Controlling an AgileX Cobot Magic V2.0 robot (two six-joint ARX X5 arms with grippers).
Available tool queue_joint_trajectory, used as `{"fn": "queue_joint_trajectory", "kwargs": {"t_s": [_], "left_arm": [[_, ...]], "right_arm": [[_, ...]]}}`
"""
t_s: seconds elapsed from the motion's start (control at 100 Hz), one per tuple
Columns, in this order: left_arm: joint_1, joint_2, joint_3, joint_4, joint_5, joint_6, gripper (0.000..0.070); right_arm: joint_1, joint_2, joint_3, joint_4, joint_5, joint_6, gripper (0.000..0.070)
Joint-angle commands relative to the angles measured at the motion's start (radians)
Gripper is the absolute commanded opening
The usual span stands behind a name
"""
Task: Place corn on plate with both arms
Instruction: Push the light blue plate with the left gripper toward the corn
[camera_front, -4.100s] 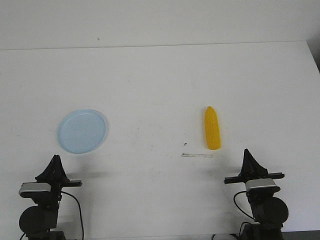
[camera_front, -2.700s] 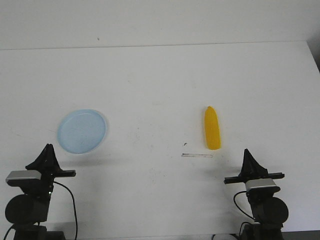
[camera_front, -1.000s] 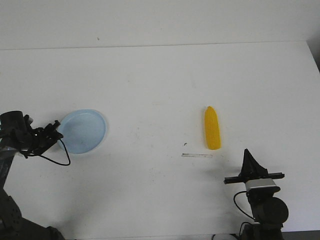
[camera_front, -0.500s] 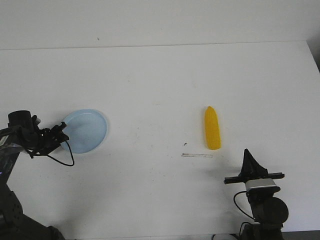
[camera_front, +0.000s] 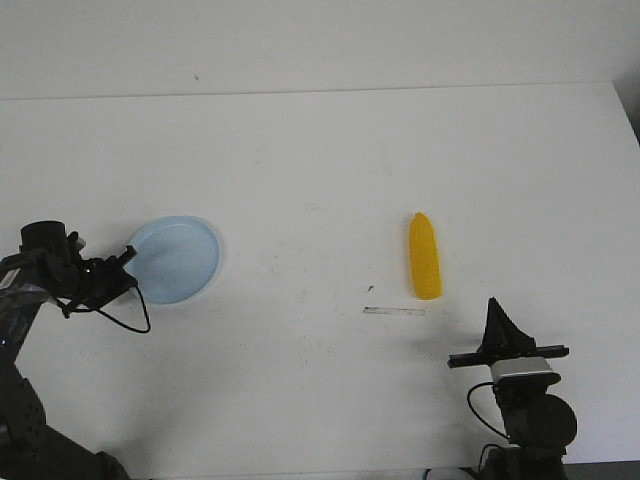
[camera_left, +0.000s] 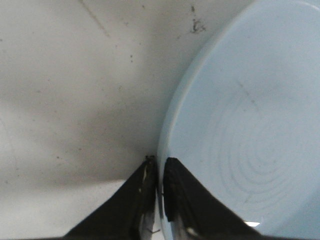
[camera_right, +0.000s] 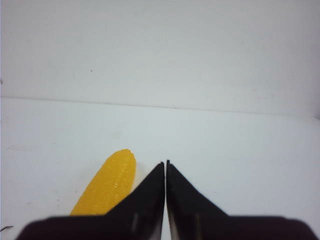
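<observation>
The pale light-blue plate (camera_front: 178, 260) lies on the white table at the left. My left gripper (camera_front: 128, 266) is at the plate's left edge, shut on its rim; in the left wrist view the two black fingers (camera_left: 145, 190) pinch the plate's rim (camera_left: 162, 145), one outside and one inside the plate (camera_left: 245, 125). The yellow corn (camera_front: 424, 256) lies right of centre, tip pointing away. My right gripper (camera_front: 496, 318) is shut and empty, near the front edge, just nearer than the corn and slightly right of it. The right wrist view shows the corn (camera_right: 107, 187) beside the gripper (camera_right: 165, 162).
A thin pale strip (camera_front: 394, 311) lies on the table just in front of the corn. The table's far edge (camera_front: 320, 92) meets a white wall. The left arm's black cable (camera_front: 120, 320) hangs by the plate.
My left arm has swung from its rest pose out to the plate's left rim and shut on it; the plate has shifted slightly right. The right arm and corn have not moved.
</observation>
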Motion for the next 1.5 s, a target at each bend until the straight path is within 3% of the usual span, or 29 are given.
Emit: {"fn": "queue_joint_trajectory", "kwargs": {"t_s": [0.0, 0.26, 0.69, 0.85, 1.07, 1.23, 1.49], "left_arm": [[-0.003, 0.014, 0.009, -0.013, 0.016, 0.003, 0.0001], [-0.105, -0.084, 0.009, -0.005, 0.063, -0.048, 0.0001], [-0.547, -0.062, 0.009, 0.195, 0.057, -0.220, 0.0001], [-0.650, -0.010, 0.009, 0.243, -0.017, -0.305, 0.0001], [-0.682, 0.005, 0.009, 0.241, -0.029, -0.300, 0.0012], [-0.677, 0.005, 0.009, 0.240, -0.038, -0.299, 0.0167], [-0.677, -0.043, 0.009, 0.240, -0.037, -0.252, 0.0167]], "right_arm": [[0.001, -0.002, -0.001, 0.011, 0.000, 0.012, 0.0006], [0.001, -0.002, -0.001, 0.011, 0.000, 0.012, 0.0006], [0.001, -0.002, -0.001, 0.011, 0.000, 0.012, 0.0007], [0.001, -0.002, -0.001, 0.011, 0.000, 0.012, 0.0006], [0.001, -0.002, -0.001, 0.011, 0.000, 0.012, 0.0006], [0.001, -0.002, -0.001, 0.011, 0.000, 0.012, 0.0006], [0.001, -0.002, -0.001, 0.011, 0.000, 0.012, 0.0006]]}}
